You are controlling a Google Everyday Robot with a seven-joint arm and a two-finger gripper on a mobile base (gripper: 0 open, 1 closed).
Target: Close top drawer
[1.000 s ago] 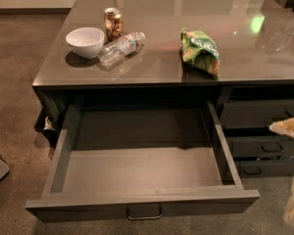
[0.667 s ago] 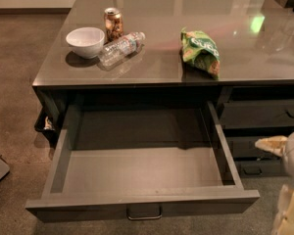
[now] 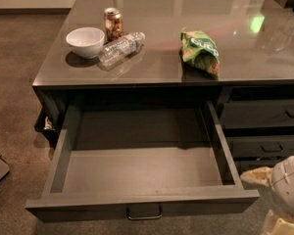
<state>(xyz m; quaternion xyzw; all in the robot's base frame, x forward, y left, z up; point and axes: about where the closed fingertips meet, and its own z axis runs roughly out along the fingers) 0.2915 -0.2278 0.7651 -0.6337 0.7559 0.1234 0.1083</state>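
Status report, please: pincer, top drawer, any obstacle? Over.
Pincer bottom right, near drawer's front corner. Top drawer wide open, handle untouched. Nothing seen in its path.

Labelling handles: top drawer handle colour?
Silvery metal handle on dark grey top drawer, camera view; gripper sits lower right.

The arm (image 3: 288,184) shows at 4 o'clock in the view: a rounded, off-white shell with faint seam lines. The cream, pointed piece at its 9 o'clock is perhaps the gripper (image 3: 255,177). A yellowish block (image 3: 283,227) sits at its 6 o'clock.
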